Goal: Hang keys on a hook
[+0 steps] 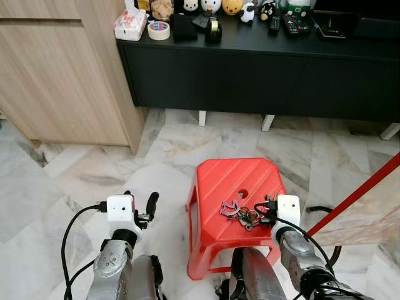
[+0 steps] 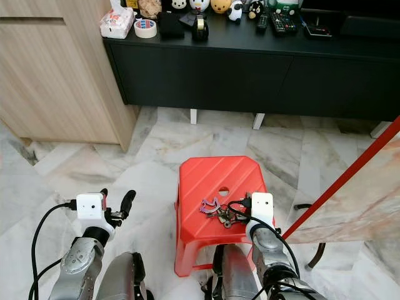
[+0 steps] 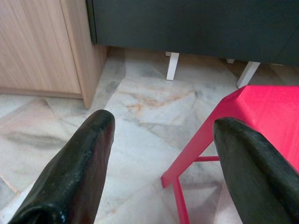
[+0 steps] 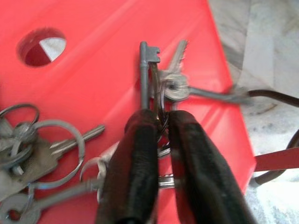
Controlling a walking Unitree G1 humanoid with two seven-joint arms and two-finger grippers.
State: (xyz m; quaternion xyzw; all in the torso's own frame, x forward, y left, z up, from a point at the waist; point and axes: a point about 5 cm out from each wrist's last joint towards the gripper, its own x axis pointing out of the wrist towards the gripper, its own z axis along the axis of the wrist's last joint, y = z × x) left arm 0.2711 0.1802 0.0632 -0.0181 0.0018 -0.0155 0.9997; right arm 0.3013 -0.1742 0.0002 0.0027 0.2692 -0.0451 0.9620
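Observation:
A bunch of keys (image 1: 242,215) with a purple tag (image 1: 229,207) lies on the top of a red plastic stool (image 1: 230,178), near its right front corner. My right gripper (image 1: 266,212) reaches onto the stool from the right. In the right wrist view it (image 4: 161,122) is shut on a ring of the keys (image 4: 161,79), with a long key and a silver key sticking out past the fingertips. More keys and rings (image 4: 42,144) lie loose on the stool (image 4: 93,70). My left gripper (image 1: 140,200) is held open over the floor, left of the stool, with nothing between its fingers (image 3: 88,154).
A long black low cabinet (image 1: 262,69) stands behind the stool, with a tape roll (image 1: 159,30), a tissue pack (image 1: 130,25), remotes and small figures on top. A wooden cupboard (image 1: 56,75) is at the left. A red pole (image 1: 362,190) slants at the right. The floor is marble tile.

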